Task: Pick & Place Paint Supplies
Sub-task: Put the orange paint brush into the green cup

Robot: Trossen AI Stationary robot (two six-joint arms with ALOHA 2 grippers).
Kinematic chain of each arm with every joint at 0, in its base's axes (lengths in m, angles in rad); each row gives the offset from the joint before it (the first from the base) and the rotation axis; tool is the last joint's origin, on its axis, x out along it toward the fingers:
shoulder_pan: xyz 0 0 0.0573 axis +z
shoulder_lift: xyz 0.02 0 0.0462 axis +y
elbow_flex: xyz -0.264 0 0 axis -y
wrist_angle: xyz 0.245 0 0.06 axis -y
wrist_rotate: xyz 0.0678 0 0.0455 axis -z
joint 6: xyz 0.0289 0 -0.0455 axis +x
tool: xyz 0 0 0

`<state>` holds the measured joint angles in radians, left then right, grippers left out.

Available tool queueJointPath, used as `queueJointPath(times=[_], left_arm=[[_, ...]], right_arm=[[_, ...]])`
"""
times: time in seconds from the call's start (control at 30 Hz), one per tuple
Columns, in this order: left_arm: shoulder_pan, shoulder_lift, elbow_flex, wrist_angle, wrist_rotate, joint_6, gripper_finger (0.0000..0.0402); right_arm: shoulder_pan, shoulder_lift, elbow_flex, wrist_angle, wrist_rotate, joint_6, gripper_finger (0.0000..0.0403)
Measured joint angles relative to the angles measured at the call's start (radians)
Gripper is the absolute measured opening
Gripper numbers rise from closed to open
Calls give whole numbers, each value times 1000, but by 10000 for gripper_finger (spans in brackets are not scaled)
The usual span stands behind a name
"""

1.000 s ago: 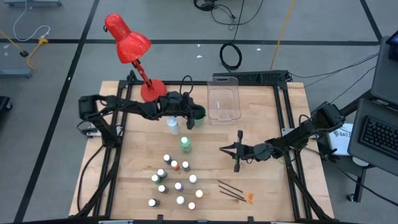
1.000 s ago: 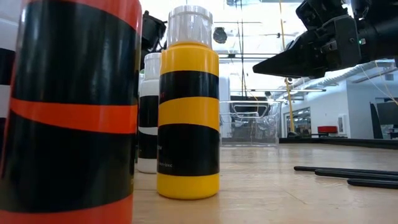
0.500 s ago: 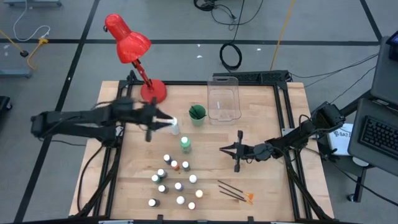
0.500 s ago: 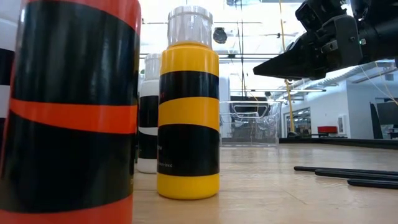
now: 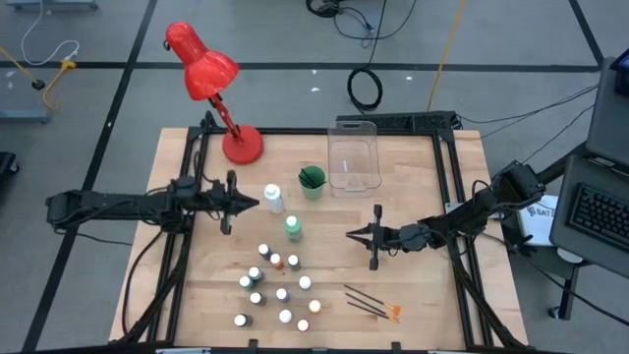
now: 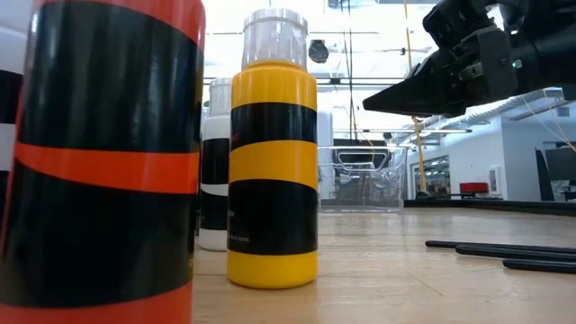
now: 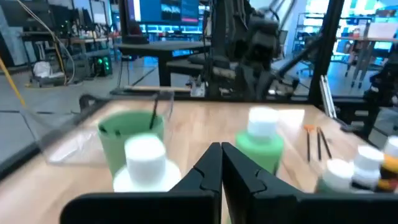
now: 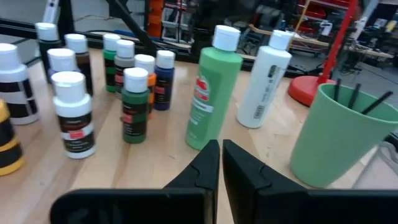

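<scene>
The left gripper (image 5: 250, 204) is seen pressed together and empty, the white bottle (image 5: 273, 200) just ahead of its tips; a forward push could topple it. The right gripper (image 5: 352, 235), likewise closed, is parked facing the green bottle (image 5: 293, 228)

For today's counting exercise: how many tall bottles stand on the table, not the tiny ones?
2. The white bottle stands beside the green cup, on its left in the high view; the green bottle stands between that cup and the tiny bottles. None appears hidden.
</scene>
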<state>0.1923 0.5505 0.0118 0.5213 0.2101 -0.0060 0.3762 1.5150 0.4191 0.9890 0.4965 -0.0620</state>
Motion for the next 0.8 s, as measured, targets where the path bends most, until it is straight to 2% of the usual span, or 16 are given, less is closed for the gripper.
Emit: queueJointPath(times=[0.07,0.2,0.57,0.8], left_arm=[[-7,0,7,-77,-28,31,8],[-5,6,4,-81,-141,50,3],[-5,6,4,-86,-98,55,5],[-5,6,4,-71,-144,56,14]], right_arm=[[-5,0,0,-6,0,0,13],[-10,7,0,-14,0,10,13],[-10,21,0,-31,0,27,13],[-10,21,0,-44,0,50,13]])
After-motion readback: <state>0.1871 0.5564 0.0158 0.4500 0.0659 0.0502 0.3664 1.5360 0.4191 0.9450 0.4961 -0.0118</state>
